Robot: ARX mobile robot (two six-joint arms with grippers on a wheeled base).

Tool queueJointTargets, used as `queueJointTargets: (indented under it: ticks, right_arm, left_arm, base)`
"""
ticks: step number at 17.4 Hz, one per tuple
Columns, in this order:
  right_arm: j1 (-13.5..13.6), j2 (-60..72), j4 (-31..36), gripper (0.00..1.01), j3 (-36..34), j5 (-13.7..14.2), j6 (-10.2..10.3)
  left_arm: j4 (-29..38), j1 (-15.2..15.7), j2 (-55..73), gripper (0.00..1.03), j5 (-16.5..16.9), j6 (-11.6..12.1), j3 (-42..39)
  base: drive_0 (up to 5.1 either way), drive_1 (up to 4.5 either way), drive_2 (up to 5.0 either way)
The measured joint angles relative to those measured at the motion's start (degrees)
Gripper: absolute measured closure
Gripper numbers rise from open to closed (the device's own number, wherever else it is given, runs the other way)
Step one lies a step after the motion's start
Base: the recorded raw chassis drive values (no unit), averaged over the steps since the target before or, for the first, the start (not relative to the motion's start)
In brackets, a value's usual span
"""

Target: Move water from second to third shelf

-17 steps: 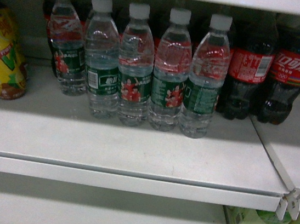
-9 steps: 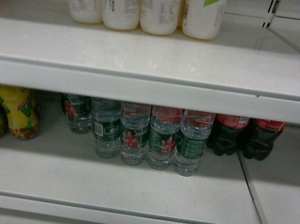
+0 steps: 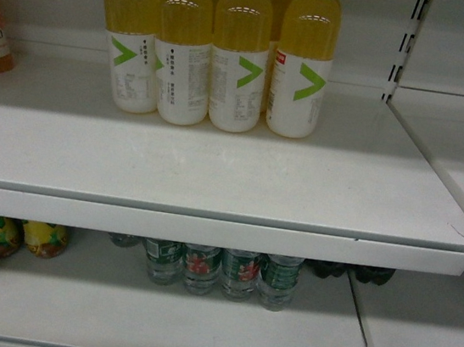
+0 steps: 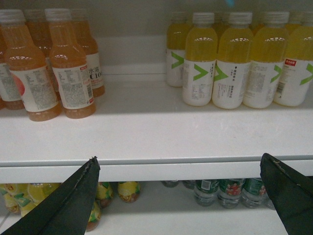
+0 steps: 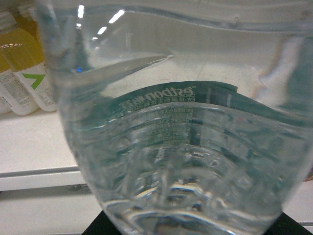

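1. My right gripper is hidden behind what it carries: the right wrist view is filled by a water bottle [image 5: 171, 147], its green label and ribbed wall pressed close to the lens and a dark edge of the gripper just under its base. I judge the jaws are closed on it, though I cannot see the fingers themselves.
2. My left gripper [image 4: 181, 196] is spread wide and empty, its two dark fingers [image 4: 68, 200] framing the front lip of the upper shelf [image 4: 146, 132].
3. Neither arm shows in the head view, so I cannot place the held bottle against the shelves from there.
4. On the lower shelf [image 3: 152, 326] the other water bottles [image 3: 219, 270] stand in a row, only their lower halves visible under the shelf edge, with yellow drinks [image 3: 1, 237] to their left and dark cola bottles [image 3: 351, 272] to their right.
5. On the upper shelf, yellow juice bottles [image 3: 218, 52] stand at the back; the broad front strip before them is bare. Orange drinks [image 4: 49, 68] stand to the left.
6. My reading: the bottle is lifted off the second shelf and in transit; placing is what remains.
7. Next I need to bring the bottle over the upper shelf's lip, clear of the juice row, set it upright on the bare strip, then release.
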Motion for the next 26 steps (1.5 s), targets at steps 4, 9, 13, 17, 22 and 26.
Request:
queueJointTargets:
  ticks: [4,9,13,17,22,26]
  right_arm:
    - [-0.3,0.0,0.0,0.62,0.0,0.6,0.0]
    - [-0.3,0.0,-0.2,0.62,0.0,0.2,0.0]
    - [-0.3,0.0,-0.1,0.62,0.0,0.2,0.0]
    - [-0.3,0.0,-0.1,0.62,0.0,0.2,0.0]
    - [-0.3,0.0,0.0,0.62,0.0,0.2,0.0]
    - [-0.3,0.0,-0.1,0.62,0.0,0.2,0.0]
  left_arm:
    - [-0.2,0.0,0.0,0.05,0.0,0.0,0.0]
    - [-0.1,0.0,0.0,0.05,0.0,0.0,0.0]
    - [-0.1,0.0,0.0,0.05,0.0,0.0,0.0]
    - [0.0,0.0,0.0,0.05,0.0,0.0,0.0]
    - [-0.1,0.0,0.0,0.05,0.0,0.0,0.0]
    - [0.0,0.0,0.0,0.05,0.0,0.0,0.0]
  base:
    - [0.0,0.00,0.0]
    - [0.0,0.00,0.0]
    - [0.0,0.00,0.0]
    - [0.0,0.00,0.0]
    - [0.0,0.00,0.0]
    - [0.0,0.00,0.0]
